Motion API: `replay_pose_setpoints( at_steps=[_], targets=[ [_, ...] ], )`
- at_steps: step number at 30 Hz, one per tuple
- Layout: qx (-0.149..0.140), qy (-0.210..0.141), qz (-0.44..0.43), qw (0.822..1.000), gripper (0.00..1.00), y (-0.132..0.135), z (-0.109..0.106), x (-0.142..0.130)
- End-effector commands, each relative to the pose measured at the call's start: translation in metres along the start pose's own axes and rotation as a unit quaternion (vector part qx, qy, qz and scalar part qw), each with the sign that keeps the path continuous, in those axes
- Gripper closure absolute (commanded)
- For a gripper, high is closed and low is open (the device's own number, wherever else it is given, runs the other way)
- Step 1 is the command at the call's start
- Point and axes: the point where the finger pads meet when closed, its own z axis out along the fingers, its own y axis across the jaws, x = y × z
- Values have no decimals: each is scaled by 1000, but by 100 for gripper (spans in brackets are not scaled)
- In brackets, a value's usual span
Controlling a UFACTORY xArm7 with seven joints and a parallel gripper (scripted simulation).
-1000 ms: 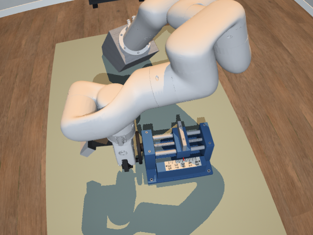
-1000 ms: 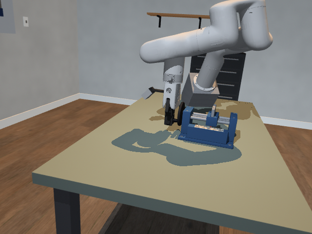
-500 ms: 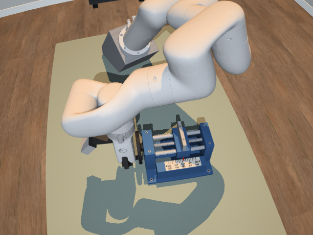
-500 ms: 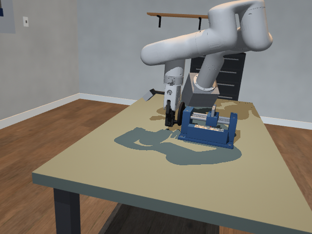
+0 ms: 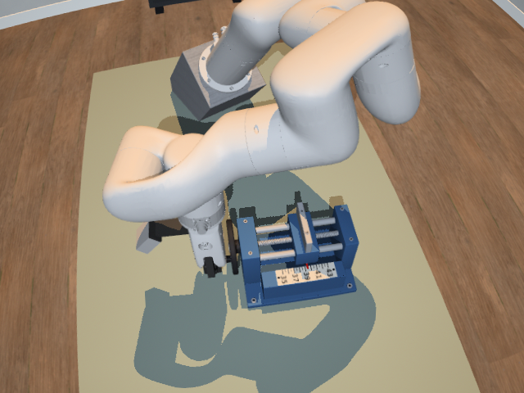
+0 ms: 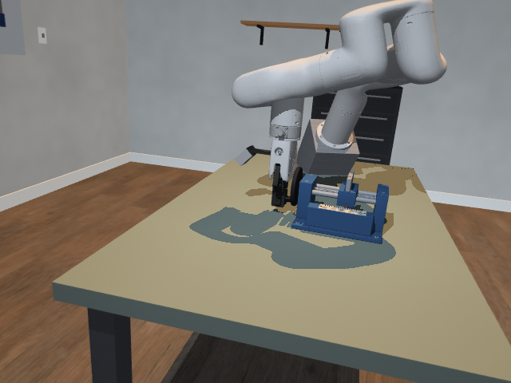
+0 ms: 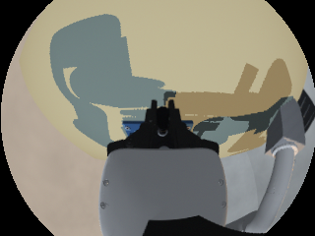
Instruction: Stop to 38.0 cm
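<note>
From the top, a blue metal slide frame (image 5: 248, 270) (image 6: 340, 219) (image 7: 130, 129) stands on the khaki worktop (image 5: 107, 274) (image 6: 206, 288) (image 7: 172, 44). Inside the frame, a blue block carriage (image 5: 295, 237) (image 6: 346, 196) rides on silver rods around a threaded screw, carrying the stop, an upright flat grey plate (image 5: 304, 228) (image 6: 350, 181). The stop sits between the frame's two end walls, and the small red pointer (image 5: 306, 265) lies beside the 39 on the white printed scale (image 5: 291, 277) (image 6: 342, 209), past 38. The dark round handwheel (image 5: 229, 237) (image 6: 295, 187) is just outside one end wall of the frame. Beyond that wheel, the black-fingered hand (image 5: 213, 270) (image 6: 279, 202) (image 7: 162, 107) is pinching the wheel's small dark handle (image 5: 228, 259) (image 6: 288, 199).

In the exterior view, the hand points downward beside the frame's handwheel end, with the handle reaching between the wheel and the fingers. The grey wood-grained pedestal block (image 5: 186, 84) (image 6: 330, 163) (image 7: 281, 123) is behind the frame.

From the wrist, the fingertips stand a little apart with a dark part between them. Portions of the blue frame show on both sides of the fingers; the stop is hidden.

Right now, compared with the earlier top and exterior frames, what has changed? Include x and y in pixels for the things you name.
The black pincer (image 5: 213, 270) (image 6: 279, 202) (image 7: 162, 107) has shifted slightly toward the arm's base, along with the white wrist above it. Nothing was visibly let go: it is closed on the dark handle (image 6: 288, 200) of the black round handwheel (image 5: 230, 232) (image 6: 295, 185). The blue metal carriage (image 5: 306, 257) (image 6: 346, 199) and small red pointer (image 5: 307, 265) show no visible shift.
</note>
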Motion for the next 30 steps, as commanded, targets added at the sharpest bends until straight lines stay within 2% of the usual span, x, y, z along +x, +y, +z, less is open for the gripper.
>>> replay_pose_setpoints(
  at_steps=[1, 30],
  targets=[
    [1, 1, 0, 1000, 94, 3, -1, 1],
    [1, 1, 0, 1000, 94, 15, -4, 1]
  ],
)
